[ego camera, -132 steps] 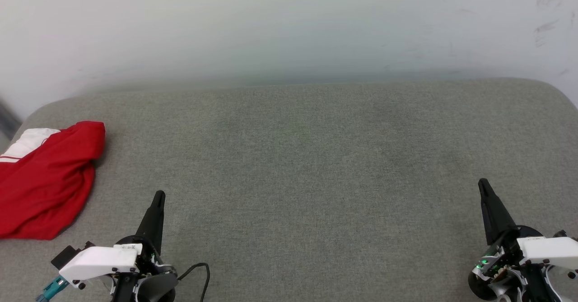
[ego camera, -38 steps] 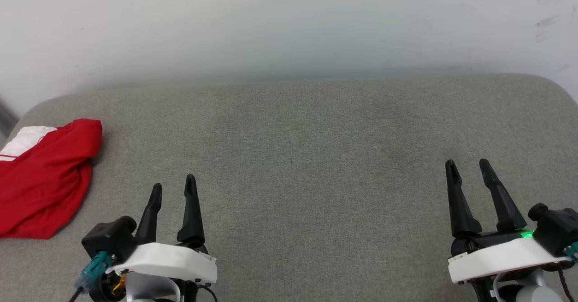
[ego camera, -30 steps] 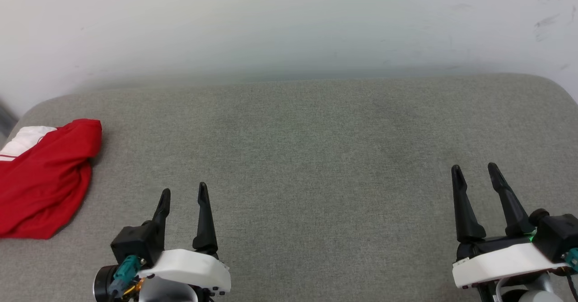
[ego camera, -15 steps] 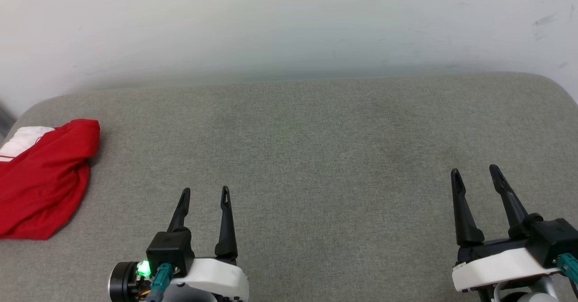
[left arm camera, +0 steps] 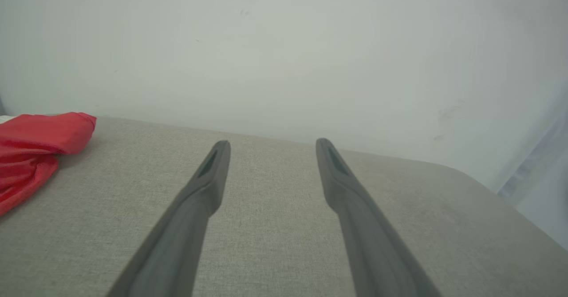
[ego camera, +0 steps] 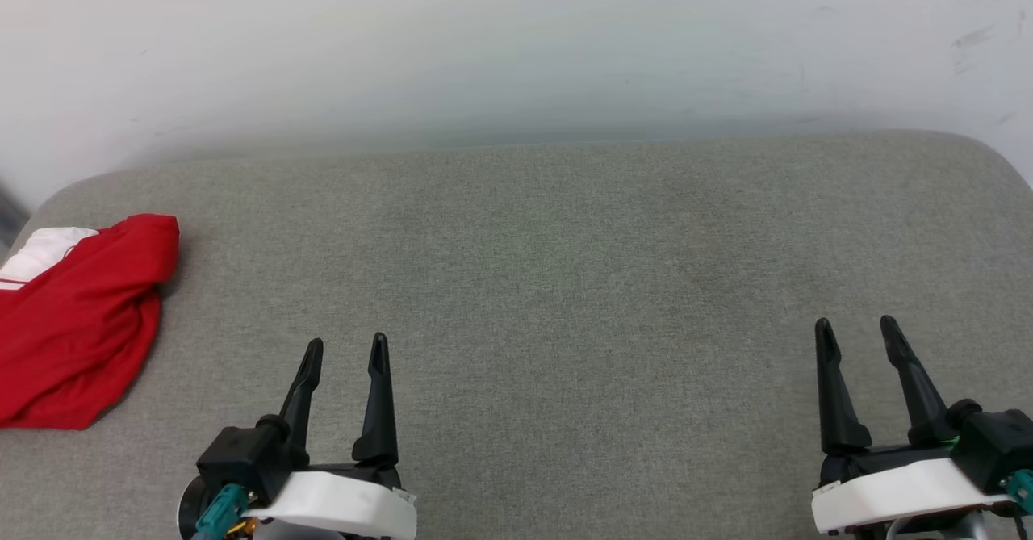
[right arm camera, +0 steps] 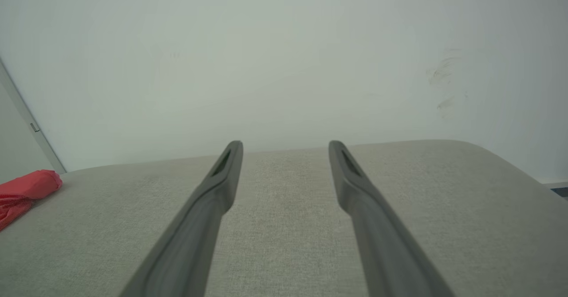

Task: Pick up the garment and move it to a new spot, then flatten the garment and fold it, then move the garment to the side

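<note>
Garment (ego camera: 77, 314) sits bunched at the left edge of the grey cushion (ego camera: 565, 282), a red heap with a white patch (ego camera: 44, 245) at its far end, partly cut off by my head view. My left gripper (ego camera: 347, 342) is at the near left, fingers parted with a clear gap and nothing between them, well apart from the garment off to its left. My right gripper (ego camera: 855, 324) is at the near right, likewise spread and empty, well away across the cushion. Both point toward the pale wall (ego camera: 484, 39) on the far side. In each wrist view I see bare cushion between the fingers, with the red cloth off to the left.
</note>
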Controlling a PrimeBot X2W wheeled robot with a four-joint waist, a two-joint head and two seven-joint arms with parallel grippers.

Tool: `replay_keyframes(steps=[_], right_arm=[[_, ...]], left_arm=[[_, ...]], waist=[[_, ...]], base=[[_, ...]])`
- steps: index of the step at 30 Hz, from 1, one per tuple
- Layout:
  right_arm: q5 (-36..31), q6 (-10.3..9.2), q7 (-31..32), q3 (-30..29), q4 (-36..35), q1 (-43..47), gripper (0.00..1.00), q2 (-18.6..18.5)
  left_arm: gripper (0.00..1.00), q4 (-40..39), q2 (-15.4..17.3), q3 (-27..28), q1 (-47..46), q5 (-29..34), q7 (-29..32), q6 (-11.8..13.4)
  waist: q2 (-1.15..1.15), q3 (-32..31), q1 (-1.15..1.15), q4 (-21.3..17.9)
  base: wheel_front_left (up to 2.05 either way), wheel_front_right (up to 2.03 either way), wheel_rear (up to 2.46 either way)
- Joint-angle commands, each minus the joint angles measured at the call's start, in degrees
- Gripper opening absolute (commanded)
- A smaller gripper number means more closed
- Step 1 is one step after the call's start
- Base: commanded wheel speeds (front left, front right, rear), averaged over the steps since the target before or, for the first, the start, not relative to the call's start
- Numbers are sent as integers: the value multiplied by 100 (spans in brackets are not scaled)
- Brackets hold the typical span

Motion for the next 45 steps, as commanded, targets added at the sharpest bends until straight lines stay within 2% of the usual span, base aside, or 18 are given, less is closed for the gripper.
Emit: replay_keyframes(steps=[1,6,10,22,26,37,45], right_arm=[[-109,0,-67,39,-4,0,100,-2],[-271,-1,-117,53,14,-2,100,-3],[-435,-1,-165,70,17,48,100,-3],[-871,-1,-290,134,-25,86,100,-4],[-711,-1,-304,197,-29,78,100,-4],[-532,-1,-304,251,-20,87,100,-3],[-334,-1,-303,363,-16,113,100,-3]], left_arm=[[100,29,-104,190,60,178,-57,-243],[100,258,-272,538,151,374,-113,-791],[100,485,-308,668,205,607,-158,-948],[100,530,-311,505,205,1092,-272,-783],[100,523,-311,517,214,1063,-299,-714],[100,578,-312,524,192,1055,-294,-760],[100,616,-312,609,140,1064,-293,-702]], waist=[[0,-1,0,0],[0,-3,0,-3],[0,-7,0,2],[0,1,0,8],[0,-1,0,7],[0,-17,0,39],[0,12,0,315]], base=[[0,0,0],[0,0,0],[0,0,0],[0,0,0],[0,0,0],[0,0,0],[0,0,0]])
